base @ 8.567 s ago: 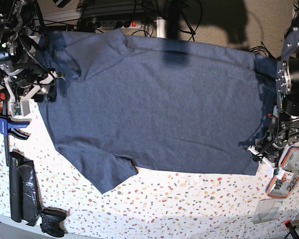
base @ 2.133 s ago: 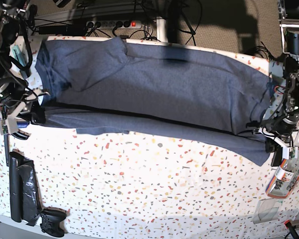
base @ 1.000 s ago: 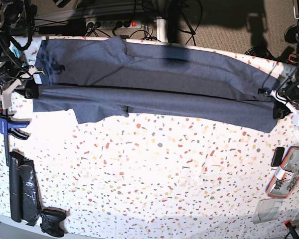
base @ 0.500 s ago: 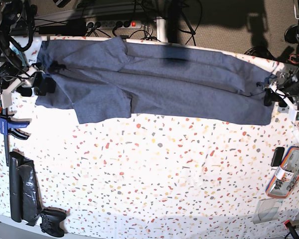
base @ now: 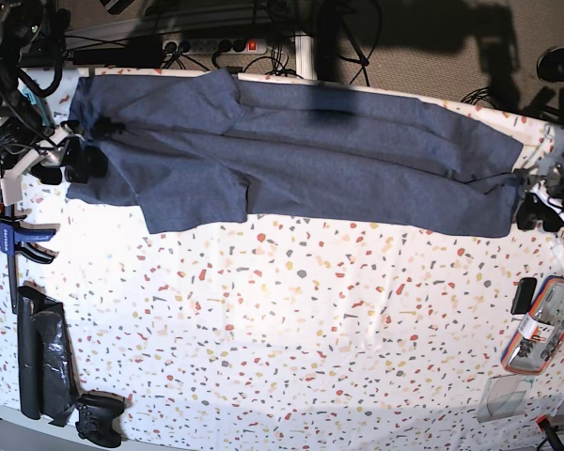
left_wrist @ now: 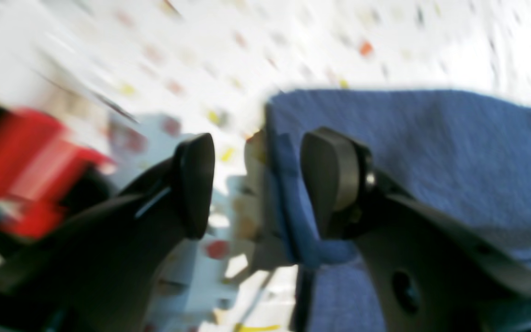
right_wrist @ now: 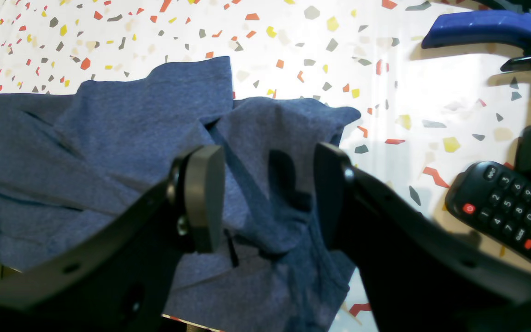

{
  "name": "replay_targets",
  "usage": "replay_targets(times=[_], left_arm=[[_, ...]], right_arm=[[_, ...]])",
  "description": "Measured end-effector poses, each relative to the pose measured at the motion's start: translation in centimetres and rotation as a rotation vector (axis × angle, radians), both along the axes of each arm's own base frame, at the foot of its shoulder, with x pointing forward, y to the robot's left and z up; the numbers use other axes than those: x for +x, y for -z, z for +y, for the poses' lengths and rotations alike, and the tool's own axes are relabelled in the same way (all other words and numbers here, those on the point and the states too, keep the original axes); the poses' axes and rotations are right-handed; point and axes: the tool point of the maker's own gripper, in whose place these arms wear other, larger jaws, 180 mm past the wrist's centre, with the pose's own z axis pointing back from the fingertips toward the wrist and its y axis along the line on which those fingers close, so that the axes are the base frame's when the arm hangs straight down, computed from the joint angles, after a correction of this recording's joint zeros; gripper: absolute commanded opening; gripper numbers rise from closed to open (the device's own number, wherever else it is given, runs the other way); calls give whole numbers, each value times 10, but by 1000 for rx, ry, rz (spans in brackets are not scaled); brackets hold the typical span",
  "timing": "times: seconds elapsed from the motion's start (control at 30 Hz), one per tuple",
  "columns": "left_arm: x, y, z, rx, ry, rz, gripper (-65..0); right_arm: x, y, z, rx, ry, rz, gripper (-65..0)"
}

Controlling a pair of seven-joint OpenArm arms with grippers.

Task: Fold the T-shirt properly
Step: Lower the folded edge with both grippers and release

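The T-shirt (base: 291,155) lies folded lengthwise on the worktop (base: 310,338). Left end effector (left_wrist: 256,184) and right end effector (right_wrist: 265,203), at the T-shirt's ends, are both spread.

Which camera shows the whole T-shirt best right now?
The base view: the T-shirt lies folded lengthwise across the table's far side, fully visible. The right wrist view shows only one bunched end under open jaws; the left wrist view, blurred, shows one corner.
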Motion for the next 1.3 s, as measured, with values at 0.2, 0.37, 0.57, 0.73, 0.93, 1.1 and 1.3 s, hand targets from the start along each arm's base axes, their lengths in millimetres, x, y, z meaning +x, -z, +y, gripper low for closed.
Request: replay_targets(times=[0.2,0.37,0.57,0.73,0.93,1.1,1.3], left_arm=[[-14,1,-22,-132,80,68,-330],[-16,5,-33,-172,96,72,-330],[-24,25,-19,-188,35,124,-330],[-33,38,-14,-200,29,165,-330],[-43,36,-46,-339,110,200,-330],[-47,40,-56,-358,125,217,-331],[-39,34,-58,-377,118,159,-595]], right_arm=[[0,0,0,0,0,1,-338],[0,0,0,0,0,0,-338],[0,0,0,0,0,0,-338],[0,0,0,0,0,0,-338],[3,-2,0,0,0,-9,-338],[12,-10,0,0,0,-39,-338],[14,-11,0,0,0,-45,-338]])
